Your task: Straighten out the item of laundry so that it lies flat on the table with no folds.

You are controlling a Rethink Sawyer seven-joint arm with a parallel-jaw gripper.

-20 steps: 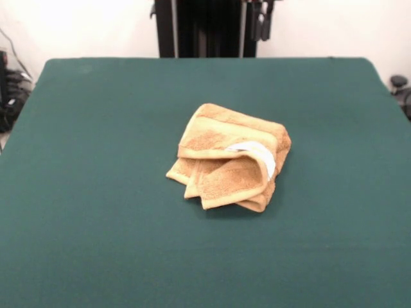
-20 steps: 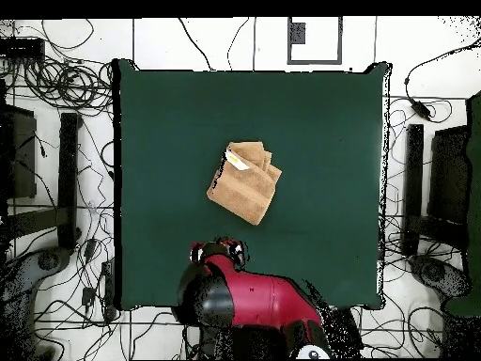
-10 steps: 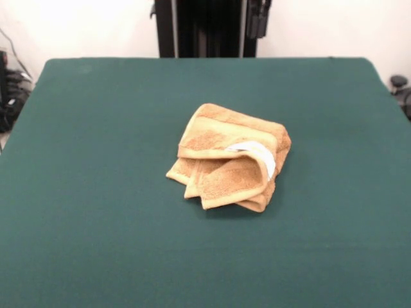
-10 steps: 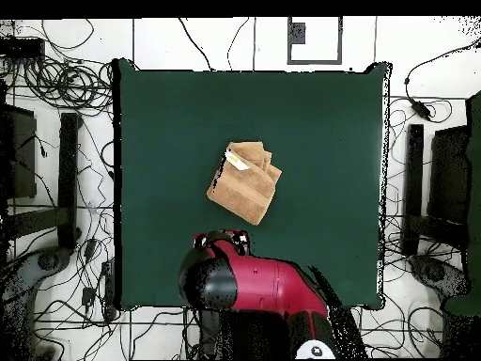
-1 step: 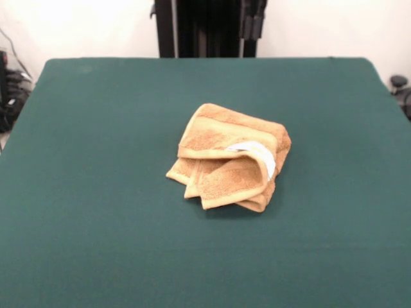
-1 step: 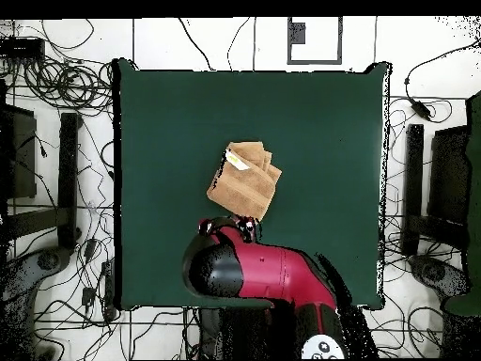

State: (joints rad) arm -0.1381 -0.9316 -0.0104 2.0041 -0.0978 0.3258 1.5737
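Observation:
The item of laundry (image 5: 228, 157) is an orange-tan towel lying crumpled and folded over itself near the middle of the green table (image 5: 96, 192). A white tag (image 5: 260, 154) curls across its top fold. From overhead, the item of laundry (image 6: 245, 181) is a compact, roughly square bundle on the table (image 6: 319, 122). My gripper (image 5: 252, 22) shows only as dark parts at the top edge of the front view, well behind the towel. Overhead, the red arm ends with the gripper (image 6: 228, 226) just short of the towel's near edge, not touching it. Whether it is open or shut does not show.
Green cloth surrounds the towel on all sides. Tangled cables (image 6: 66, 80) and dark stands (image 6: 68, 169) lie on the floor beyond the table's edges. The black pedestal (image 5: 205, 25) rises behind the far edge.
The arm has reached further over the table towards the towel. In the front view the gripper's tips have drifted left. The towel has not moved.

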